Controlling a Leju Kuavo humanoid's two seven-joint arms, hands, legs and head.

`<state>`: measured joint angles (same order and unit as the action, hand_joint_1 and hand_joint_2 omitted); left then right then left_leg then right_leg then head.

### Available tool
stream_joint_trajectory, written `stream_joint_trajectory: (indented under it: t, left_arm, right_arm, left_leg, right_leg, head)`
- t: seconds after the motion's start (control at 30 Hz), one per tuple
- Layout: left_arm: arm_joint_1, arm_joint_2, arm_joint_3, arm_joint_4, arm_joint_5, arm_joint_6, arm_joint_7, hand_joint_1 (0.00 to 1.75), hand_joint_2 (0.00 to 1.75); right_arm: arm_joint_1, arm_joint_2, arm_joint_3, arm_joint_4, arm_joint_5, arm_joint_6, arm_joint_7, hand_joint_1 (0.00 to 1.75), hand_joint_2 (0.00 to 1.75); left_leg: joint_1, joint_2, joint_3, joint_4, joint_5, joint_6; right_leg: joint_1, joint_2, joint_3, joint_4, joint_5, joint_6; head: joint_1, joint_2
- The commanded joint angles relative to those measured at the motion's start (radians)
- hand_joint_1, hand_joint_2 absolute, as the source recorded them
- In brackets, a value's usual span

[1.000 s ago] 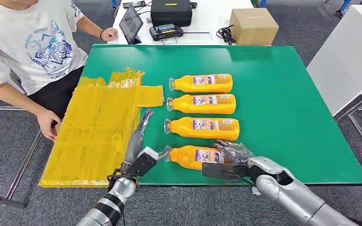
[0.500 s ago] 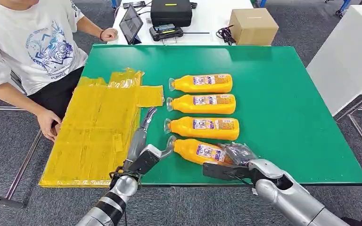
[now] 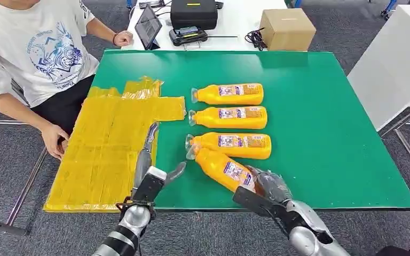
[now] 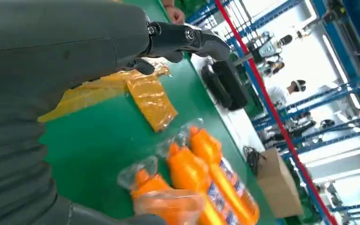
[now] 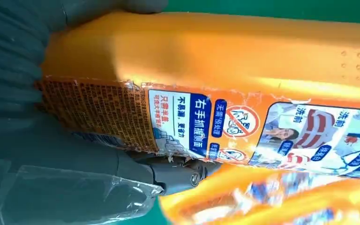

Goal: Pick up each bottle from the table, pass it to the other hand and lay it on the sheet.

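Right hand (image 3: 264, 186) gripped the base end of the nearest orange bottle (image 3: 221, 166), fingers wrapped around its body; the right wrist view showed fingers (image 5: 178, 173) closed under the label with the bottle (image 5: 225, 61) pressed against the palm. Bottle was tilted, cap end pointing toward 10 o'clock, cap right beside the neck of the next bottle (image 3: 229, 145); could not tell if they touched, or if the held bottle was fully off the table.

Left hand (image 3: 152, 160) held nothing, fingers spread: long fingers stretched toward 12 o'clock along the right edge of the yellow sheet (image 3: 107, 149), thumb stuck out toward 2 o'clock, near the held bottle's cap but apart from it. Left wrist view showed a finger (image 4: 187, 40) extended over the sheet (image 4: 145, 93), with bottle caps (image 4: 187, 154) past it.

Three other bottles lay flat in a column on the green table (image 3: 320, 117), caps toward 9 o'clock: the one at the held bottle's cap, a middle one (image 3: 228, 117), a far one (image 3: 228, 94). Sheet sat on the table's 9 o'clock side, no bottle on it.

Person in a white T-shirt (image 3: 37, 48) sat at 10 o'clock, one hand (image 3: 55, 140) at the sheet's outer edge. Cardboard box (image 3: 287, 29), black case (image 3: 194, 13) and tablet (image 3: 148, 25) at 12 o'clock on a white table.
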<state>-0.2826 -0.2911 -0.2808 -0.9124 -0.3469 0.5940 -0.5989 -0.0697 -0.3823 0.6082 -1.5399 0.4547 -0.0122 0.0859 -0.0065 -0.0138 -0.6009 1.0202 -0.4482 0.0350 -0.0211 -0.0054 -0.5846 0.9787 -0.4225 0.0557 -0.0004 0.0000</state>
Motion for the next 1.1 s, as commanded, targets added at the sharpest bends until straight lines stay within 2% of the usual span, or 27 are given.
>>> stream_joint_trajectory:
  t: [0.03, 0.13, 0.43, 0.47, 0.57, 0.6, 0.67, 0.7, 0.8, 0.9, 1.1]
  left_arm:
    - [0.032, 0.005, 0.119, -0.113, 0.157, -0.105, 0.019, 0.0, 1.75]
    - [0.047, 0.006, 0.135, -0.15, 0.205, -0.164, 0.038, 0.0, 1.75]
    - [0.05, 0.007, 0.135, -0.157, 0.206, -0.166, 0.039, 0.0, 1.75]
    - [0.055, 0.008, 0.131, -0.168, 0.216, -0.191, 0.049, 0.0, 1.75]
    - [0.078, 0.023, 0.112, -0.221, 0.239, -0.296, 0.101, 0.0, 1.75]
    - [0.084, 0.025, 0.096, -0.241, 0.253, -0.366, 0.133, 0.0, 1.75]
    - [0.097, 0.027, 0.072, -0.255, 0.256, -0.427, 0.191, 0.0, 1.75]
    - [0.108, 0.029, 0.066, -0.253, 0.282, -0.477, 0.187, 0.0, 1.75]
    - [0.113, 0.043, 0.025, -0.271, 0.306, -0.568, 0.176, 0.0, 1.75]
    - [0.108, 0.046, -0.006, -0.29, 0.352, -0.659, 0.205, 0.0, 1.75]
    - [0.094, 0.043, -0.039, -0.288, 0.383, -0.71, 0.212, 0.0, 1.75]
  right_arm:
    - [0.081, 0.095, -0.125, -0.098, 0.001, -0.032, -0.045, 1.75, 1.75]
    - [0.087, 0.112, -0.141, -0.111, 0.013, -0.048, -0.049, 1.75, 1.75]
    - [0.088, 0.112, -0.144, -0.115, 0.013, -0.048, -0.049, 1.75, 1.75]
    - [0.09, 0.115, -0.152, -0.115, 0.05, -0.067, -0.047, 1.75, 1.75]
    - [0.092, 0.166, -0.171, -0.132, 0.12, -0.123, -0.084, 1.75, 1.75]
    - [0.088, 0.203, -0.175, -0.133, 0.179, -0.168, -0.121, 1.75, 1.75]
    - [0.104, 0.273, -0.2, -0.106, 0.199, -0.175, -0.139, 1.75, 1.75]
    - [0.121, 0.313, -0.223, -0.08, 0.221, -0.204, -0.183, 1.75, 1.75]
    - [0.128, 0.35, -0.231, -0.032, 0.28, -0.273, -0.266, 1.75, 1.75]
    - [0.133, 0.404, -0.257, -0.01, 0.26, -0.326, -0.347, 1.75, 1.75]
    - [0.132, 0.452, -0.266, 0.036, 0.263, -0.36, -0.409, 1.75, 1.75]
  left_leg:
    - [0.001, 0.002, 0.002, 0.0, -0.001, -0.002]
    - [0.001, 0.003, 0.003, 0.0, -0.001, -0.002]
    - [0.001, 0.003, 0.004, 0.0, -0.001, -0.002]
    - [0.001, 0.003, 0.003, 0.0, -0.001, -0.002]
    - [0.001, 0.003, 0.003, 0.0, -0.001, -0.002]
    - [0.0, 0.002, 0.002, 0.0, 0.0, -0.001]
    - [0.001, 0.004, 0.003, 0.0, -0.001, -0.002]
    - [0.002, 0.005, 0.005, 0.0, -0.002, -0.003]
    - [0.002, 0.004, 0.008, -0.002, -0.002, -0.003]
    - [0.002, 0.003, 0.005, -0.001, -0.001, -0.003]
    - [0.002, 0.004, 0.005, -0.002, -0.001, -0.002]
  right_leg:
    - [0.001, 0.002, 0.002, -0.001, 0.0, -0.002]
    - [0.001, 0.002, 0.002, 0.0, -0.001, -0.003]
    - [0.001, 0.003, 0.003, 0.0, 0.0, -0.003]
    - [0.001, 0.002, 0.003, 0.0, 0.0, -0.002]
    - [0.001, 0.003, 0.002, -0.001, 0.0, -0.002]
    - [0.001, 0.002, 0.001, 0.0, 0.0, -0.002]
    - [0.001, 0.004, 0.002, 0.0, 0.0, -0.003]
    - [0.002, 0.005, 0.003, 0.0, -0.001, -0.004]
    - [0.002, 0.002, 0.007, -0.002, -0.001, -0.004]
    - [0.002, 0.002, 0.004, -0.001, -0.001, -0.003]
    - [0.002, 0.003, 0.004, -0.002, 0.0, -0.003]
  head:
    - [0.0, 0.0]
    - [0.0, 0.0]
    - [0.0, 0.0]
    - [0.0, 0.0]
    - [0.0, 0.0]
    - [0.0, 0.0]
    - [0.0, 0.0]
    - [0.0, 0.0]
    - [0.0, 0.0]
    - [0.0, 0.0]
    - [0.0, 0.0]
